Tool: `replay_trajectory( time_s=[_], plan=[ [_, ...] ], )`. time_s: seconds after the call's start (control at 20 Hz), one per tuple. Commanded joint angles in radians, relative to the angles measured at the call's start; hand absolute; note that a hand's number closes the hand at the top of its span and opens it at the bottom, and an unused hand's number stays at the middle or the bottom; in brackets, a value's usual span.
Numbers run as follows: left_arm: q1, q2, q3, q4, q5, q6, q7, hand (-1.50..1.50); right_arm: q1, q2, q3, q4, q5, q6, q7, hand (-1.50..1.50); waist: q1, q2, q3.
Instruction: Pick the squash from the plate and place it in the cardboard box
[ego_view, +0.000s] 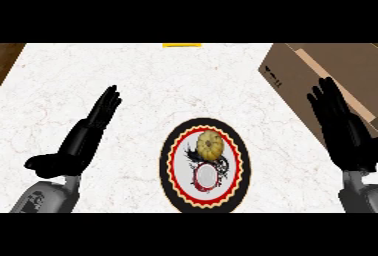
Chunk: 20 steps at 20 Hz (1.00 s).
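A small yellow ribbed squash (209, 145) lies on the far half of a round plate (171, 165) with a black rim, a red zigzag band and a white middle. The plate rests on the white marble counter, low in the centre of the head view. A brown cardboard box (325, 70) stands at the far right. My left hand (85, 135) is open, fingers straight and pointing away, well left of the plate. My right hand (341, 131) is open too, fingers up, right of the plate and in front of the box's near wall. Neither hand touches the squash.
A yellow object (181, 45) shows at the counter's far edge, near the centre. A strip of brown wood (9, 57) borders the counter at the far left. White marble counter top lies between the plate and the box.
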Motion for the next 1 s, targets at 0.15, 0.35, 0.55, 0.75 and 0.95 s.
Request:
replay_trajectory(
  time_s=[0.15,0.35,0.55,0.75,0.95],
  plan=[
    [-0.043,0.074,0.01,0.037,-0.076,-0.009,0.002,0.0,-0.224,-0.177,0.115,-0.159,0.337,-0.116,0.087,-1.5,0.048,-0.046,0.037],
    [-0.062,0.129,0.003,0.039,-0.111,-0.026,0.035,0.0,-0.276,-0.458,0.186,-0.138,0.596,-0.011,0.193,-1.5,0.029,-0.053,0.028],
    [-0.114,0.129,0.008,0.025,-0.106,-0.041,0.079,0.0,-0.386,-0.422,0.36,-0.268,0.767,0.021,0.377,-1.5,0.035,-0.044,0.042],
    [-0.105,0.132,0.008,0.016,-0.101,-0.062,0.087,0.0,-0.468,-0.43,0.488,-0.294,0.893,0.173,0.442,-1.5,0.046,-0.039,0.045],
    [-0.067,0.108,0.003,0.047,-0.143,-0.036,0.031,0.0,-0.577,-0.354,0.595,-0.343,0.953,0.347,0.609,-1.5,0.043,-0.039,0.046]
  ],
)
